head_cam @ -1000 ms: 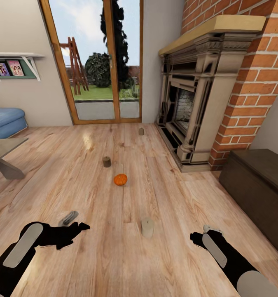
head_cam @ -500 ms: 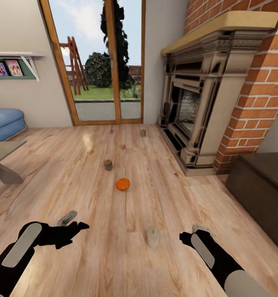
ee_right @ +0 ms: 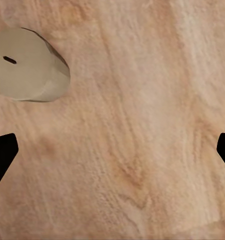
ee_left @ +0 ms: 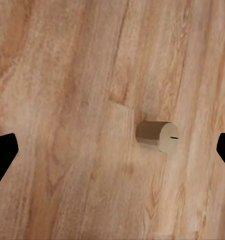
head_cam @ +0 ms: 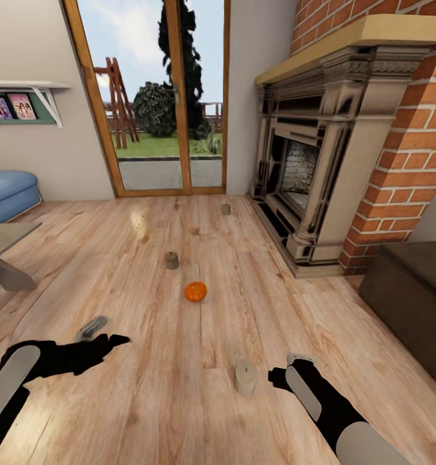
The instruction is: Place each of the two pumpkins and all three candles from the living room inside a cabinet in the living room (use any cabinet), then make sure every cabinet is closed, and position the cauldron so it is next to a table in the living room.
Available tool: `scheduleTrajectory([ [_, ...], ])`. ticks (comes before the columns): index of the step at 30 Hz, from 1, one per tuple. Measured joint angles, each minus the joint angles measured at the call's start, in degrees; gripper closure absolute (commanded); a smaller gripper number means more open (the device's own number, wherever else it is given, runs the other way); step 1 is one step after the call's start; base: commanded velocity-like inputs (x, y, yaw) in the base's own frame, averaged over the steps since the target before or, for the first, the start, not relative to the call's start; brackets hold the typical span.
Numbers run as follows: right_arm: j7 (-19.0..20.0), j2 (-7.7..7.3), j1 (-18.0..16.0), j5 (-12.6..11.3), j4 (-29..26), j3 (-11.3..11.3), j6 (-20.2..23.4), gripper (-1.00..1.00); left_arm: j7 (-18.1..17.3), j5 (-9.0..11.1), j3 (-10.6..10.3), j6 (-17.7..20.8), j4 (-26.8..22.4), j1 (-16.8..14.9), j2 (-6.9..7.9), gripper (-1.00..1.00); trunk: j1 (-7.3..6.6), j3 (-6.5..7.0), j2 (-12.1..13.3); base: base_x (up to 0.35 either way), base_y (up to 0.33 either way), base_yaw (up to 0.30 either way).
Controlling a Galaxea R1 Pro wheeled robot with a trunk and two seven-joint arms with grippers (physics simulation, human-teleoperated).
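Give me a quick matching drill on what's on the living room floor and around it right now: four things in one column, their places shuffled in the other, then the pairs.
Things:
1. pumpkin
2. nearest candle
3. farthest candle
4. cabinet

Places:
A. on the floor by the fireplace hearth, near the glass door
B. against the wall on the right, past the brick column
C. mid-floor, just nearer than the middle candle
D. just left of the right gripper

Pairs: 1-C, 2-D, 3-A, 4-B
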Motion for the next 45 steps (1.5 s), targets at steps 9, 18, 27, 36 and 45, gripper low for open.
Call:
scheduleTrajectory([
  [9,0.08,0.44,0.0,0.04,-0.05,0.04,0.0,-1.0,0.09,2.31,6.0,0.3,-3.08,2.6,0.43,-1.0,-0.02,0.0,0.0,0.106,0.07,0.0],
  [18,0.16,1.06,0.0,0.12,-0.01,0.08,0.01,-1.0,-0.16,5.14,6.21,0.3,-3.06,2.74,0.46,-1.0,-0.01,0.0,0.0,0.183,0.128,0.0],
  [27,0.25,1.08,0.0,0.11,0.03,0.09,0.01,-1.0,-0.11,8.41,6.25,0.3,-2.89,2.76,0.55,-1.0,-0.02,0.0,0.0,0.136,0.059,0.0],
  [36,0.44,1.08,0.0,0.04,0.08,0.09,0.0,-1.0,-0.12,8.63,6.25,0.31,-2.72,2.76,0.53,-1.0,-0.01,0.0,0.0,0.086,0.12,0.0],
  [45,0.57,1.08,0.0,0.03,0.62,0.08,-0.07,-1.0,-0.17,8.66,6.18,0.3,-2.77,2.76,0.52,-1.0,0.0,0.0,0.0,0.042,0.046,0.0],
])
